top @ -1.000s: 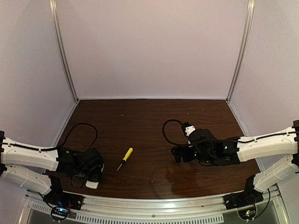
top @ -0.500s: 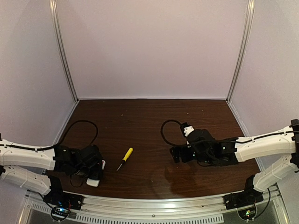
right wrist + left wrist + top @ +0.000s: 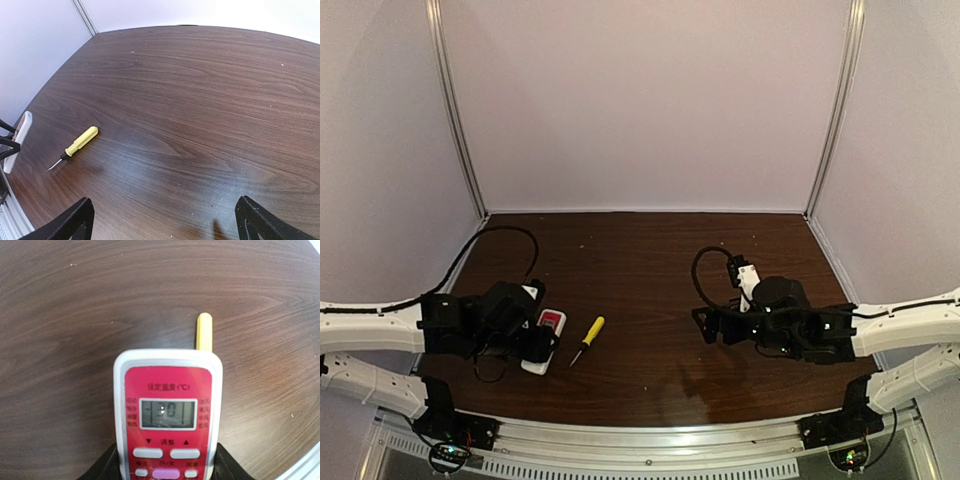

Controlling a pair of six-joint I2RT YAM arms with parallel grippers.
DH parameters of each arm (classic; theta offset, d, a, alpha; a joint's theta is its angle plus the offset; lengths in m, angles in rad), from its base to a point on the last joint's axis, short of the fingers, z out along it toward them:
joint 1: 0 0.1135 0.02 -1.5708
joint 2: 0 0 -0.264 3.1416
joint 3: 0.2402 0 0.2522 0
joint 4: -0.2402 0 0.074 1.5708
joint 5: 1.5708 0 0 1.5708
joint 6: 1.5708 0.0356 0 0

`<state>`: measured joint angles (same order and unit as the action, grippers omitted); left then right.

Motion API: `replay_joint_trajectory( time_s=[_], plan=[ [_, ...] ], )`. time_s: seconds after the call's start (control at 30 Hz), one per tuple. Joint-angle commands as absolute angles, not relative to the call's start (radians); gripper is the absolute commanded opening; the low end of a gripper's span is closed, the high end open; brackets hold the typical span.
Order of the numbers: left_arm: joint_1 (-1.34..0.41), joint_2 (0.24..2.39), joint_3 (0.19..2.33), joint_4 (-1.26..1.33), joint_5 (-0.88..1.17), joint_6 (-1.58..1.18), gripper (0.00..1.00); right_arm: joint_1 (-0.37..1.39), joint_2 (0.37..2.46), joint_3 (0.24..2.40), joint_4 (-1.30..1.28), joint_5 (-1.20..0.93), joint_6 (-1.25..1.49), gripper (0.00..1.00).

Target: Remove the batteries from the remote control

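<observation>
1. Left tool (image 3: 167,471) has the remote control (image 3: 167,412), no doubt about it. A dark finger (image 3: 106,467) presses one long side and its partner presses the other, so the jaws stand part-way closed on the white body.
2. The remote's red button face points straight up at the left wrist camera. Its small grey display is lit with digits, and there are pale buttons just below that.
3. The plain back is turned away from every view, so nothing of that side shows.
4. From above, the remote sits at the front left of the counter (image 3: 650,250), just ahead of the left arm's wrist. I cannot tell whether its far end touches the wood or hangs just above it.
5. A yellow-handled screwdriver (image 3: 588,338) lies flat on the counter just beside the remote. It is on the side toward the middle, apart from the remote and with its handle angled away from the arms.
6. Over to the right tool (image 3: 166,220): jaws spread wide, nothing between the two black fingertips but bare wood grain.
7. That right tool hovers low at the right of centre, pointing toward the left arm and well apart from the screwdriver. Its wrist camera catches the remote edge-on at the far left.
</observation>
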<state>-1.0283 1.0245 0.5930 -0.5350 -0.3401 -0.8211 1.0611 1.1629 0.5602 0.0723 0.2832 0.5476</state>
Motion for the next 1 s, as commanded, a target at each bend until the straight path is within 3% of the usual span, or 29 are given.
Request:
replay_joint_trajectory(
  time_s=[0.0, 0.5, 0.97],
  plan=[
    [-1.022, 1.067, 0.663, -0.43, -0.353, -0.727, 0.0, 1.07, 1.114, 0.514, 0.149, 0.217, 0.523, 1.0],
    [-1.023, 1.229, 0.816, -0.197, -0.293, -0.552, 0.0, 1.07, 1.048, 0.45, 0.255, 0.082, 0.497, 1.0],
    [-1.02, 1.315, 0.877, 0.144, 0.098, -0.43, 0.0, 1.071, 0.946, 0.354, 0.48, -0.118, 0.519, 0.99]
  ],
)
